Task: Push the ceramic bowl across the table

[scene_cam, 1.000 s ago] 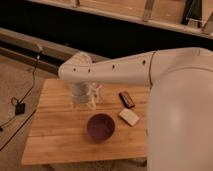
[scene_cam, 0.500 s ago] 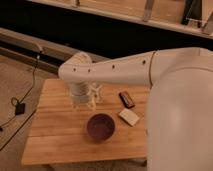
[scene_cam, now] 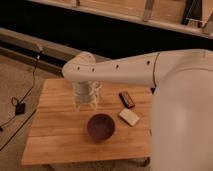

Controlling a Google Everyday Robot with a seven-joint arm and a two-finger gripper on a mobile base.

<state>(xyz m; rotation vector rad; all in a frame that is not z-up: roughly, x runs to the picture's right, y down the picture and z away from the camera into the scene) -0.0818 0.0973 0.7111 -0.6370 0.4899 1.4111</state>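
Dim, warm light against a dark background, the pale pincer [scene_cam: 86,99] well above the far middle of the table [scene_cam: 52,132].

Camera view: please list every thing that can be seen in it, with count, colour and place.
table: one, light wood, middle of the view.
ceramic bowl: one, dark maroon, on the table toward its near edge.
dark bar: one, blackish, on the table, far right part.
pale block: one, off-white, on the table just right of the bowl, apart from it.
cable: black, on the floor left of the table.
small box: one, black, on the floor at the left.
arm: one, white, reaching from the right over the table.
tool: one, pale, hanging over the table beyond the bowl, to its left.
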